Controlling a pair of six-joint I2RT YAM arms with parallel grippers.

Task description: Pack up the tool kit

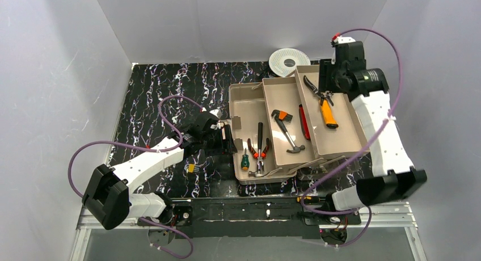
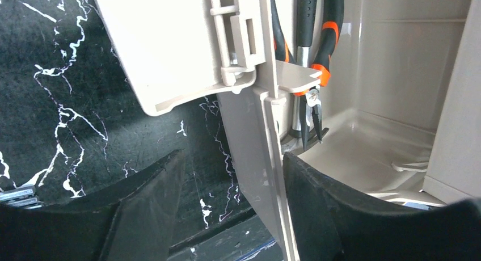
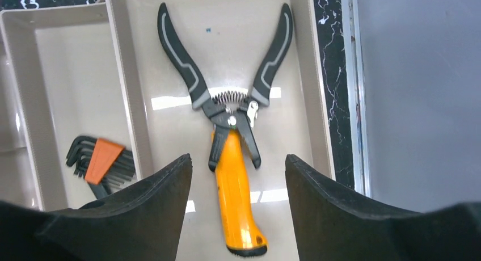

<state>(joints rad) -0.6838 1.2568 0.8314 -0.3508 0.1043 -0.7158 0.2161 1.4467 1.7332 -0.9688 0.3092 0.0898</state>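
The beige toolbox lies open with its trays fanned out. Its low left compartment holds a green screwdriver and red pliers. The middle tray holds a hammer and hex keys. The right tray holds black pliers and an orange-handled tool. My left gripper is open and straddles the box's left wall, one finger inside and one outside. My right gripper is open above the orange-handled tool, not touching it.
A round white spool lies behind the box. A small yellow object lies on the black marbled table by the left arm. A yellow-handled screwdriver lies at the near edge. White walls enclose the table.
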